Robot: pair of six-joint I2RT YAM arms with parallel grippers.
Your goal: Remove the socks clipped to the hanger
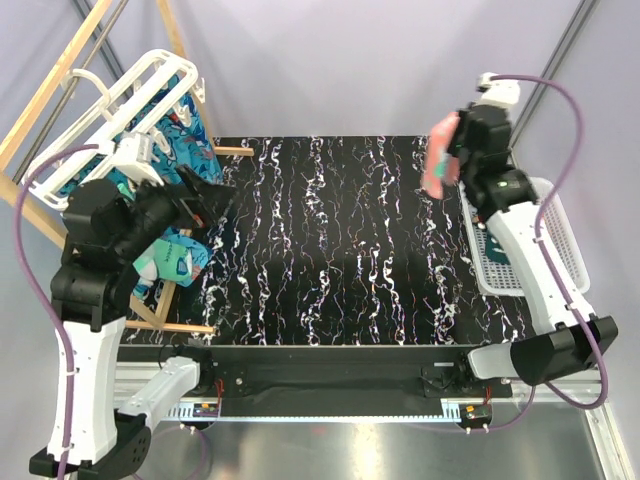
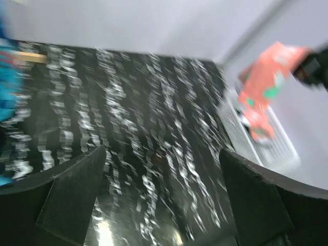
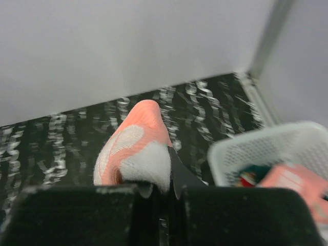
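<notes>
Pinching a limp, light coral sock (image 1: 437,168) beside the basket (image 1: 572,235) at the right edge of the worktop (image 1: 330,255), the right gripper (image 3: 163,180) is closed tight, while the left gripper (image 2: 161,156) gapes empty by the left-edge hanger (image 1: 150,75), whose soft teal socks (image 1: 188,140) want gripping just under where they are clipped

This is a robotics lab test cell, not a home. Two white-and-black robot arms, left (image 1: 85,330) and right (image 1: 530,260), are bolted to a bare metal rail (image 1: 330,405) at the near edge of a black marbled table (image 1: 340,260), with purple cables (image 1: 570,120) looping off them. Plain pale panels (image 1: 330,60) close in the far and side edges. The laundry items look staged: a wooden pole frame (image 1: 50,90) on the left carries a white hanger (image 1: 140,85) with socks (image 1: 175,262), and a white mesh basket (image 1: 565,240) sits on the right.
</notes>
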